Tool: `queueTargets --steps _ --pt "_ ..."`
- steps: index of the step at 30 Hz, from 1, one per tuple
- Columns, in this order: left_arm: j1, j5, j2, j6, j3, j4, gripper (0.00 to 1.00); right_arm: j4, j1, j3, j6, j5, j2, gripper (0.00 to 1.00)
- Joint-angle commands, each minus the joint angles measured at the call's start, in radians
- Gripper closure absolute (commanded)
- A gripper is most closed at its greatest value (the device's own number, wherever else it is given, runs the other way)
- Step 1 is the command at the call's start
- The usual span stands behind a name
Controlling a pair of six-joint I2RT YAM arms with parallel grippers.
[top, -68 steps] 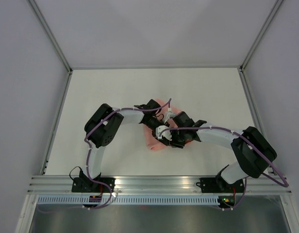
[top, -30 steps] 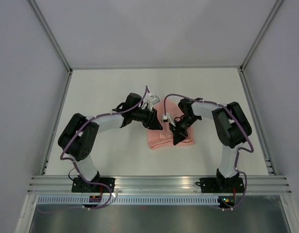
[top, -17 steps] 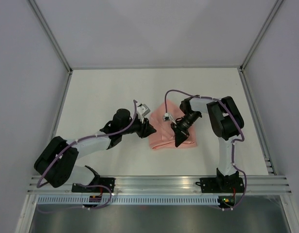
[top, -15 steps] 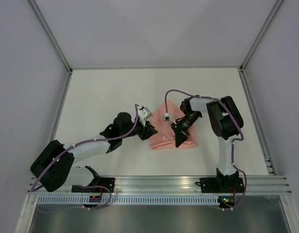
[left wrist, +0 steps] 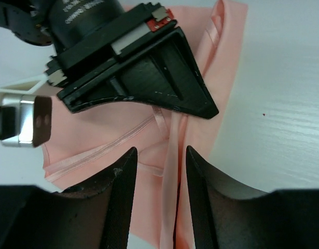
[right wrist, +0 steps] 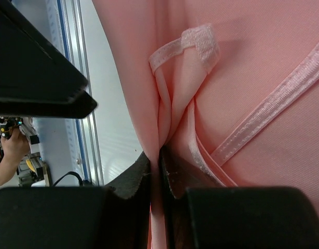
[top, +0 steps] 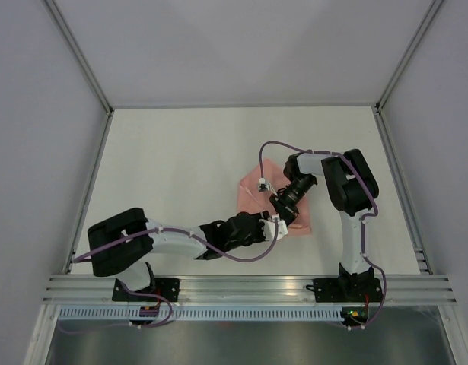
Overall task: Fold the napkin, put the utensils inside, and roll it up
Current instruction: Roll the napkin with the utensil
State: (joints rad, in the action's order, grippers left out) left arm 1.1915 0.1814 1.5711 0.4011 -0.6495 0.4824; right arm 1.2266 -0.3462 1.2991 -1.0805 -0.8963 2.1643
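Note:
The salmon-pink napkin (top: 253,188) lies creased and partly folded at the middle of the white table. My right gripper (top: 284,210) reaches down onto its near part and is shut on a pinched-up fold of the napkin (right wrist: 263,52), with the cloth squeezed between the jaws (right wrist: 159,155). My left gripper (top: 265,228) lies low at the napkin's near edge. It is open, its fingers straddling a raised ridge of the napkin (left wrist: 97,132) without closing on it (left wrist: 159,155). The right gripper (left wrist: 149,78) shows just beyond it. No utensils are in view.
The bare white table (top: 180,152) stretches left and behind the napkin. A metal rail (top: 249,285) runs along the near edge by the arm bases. Grey walls with metal posts (top: 89,76) enclose the table.
My left arm has swung from the napkin's left side down to its near edge, and the gripper now straddles a fold. My right gripper has closed on the napkin.

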Motion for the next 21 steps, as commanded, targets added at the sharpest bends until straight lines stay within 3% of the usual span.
queueTargets --steps 1,9,20,21 --pt "0.033 0.069 0.064 0.153 -0.065 0.061 0.52 -0.105 0.006 0.011 -0.064 0.088 0.045 0.83" --pt "0.054 0.018 0.176 0.185 -0.095 0.070 0.47 -0.101 0.009 0.020 -0.059 0.094 0.057 0.83" --pt "0.056 -0.069 0.193 0.142 -0.099 0.027 0.45 -0.085 0.016 0.040 -0.061 0.092 0.077 0.83" --pt "0.056 -0.069 0.191 0.136 -0.098 0.027 0.40 -0.085 0.015 0.042 -0.061 0.092 0.077 0.83"
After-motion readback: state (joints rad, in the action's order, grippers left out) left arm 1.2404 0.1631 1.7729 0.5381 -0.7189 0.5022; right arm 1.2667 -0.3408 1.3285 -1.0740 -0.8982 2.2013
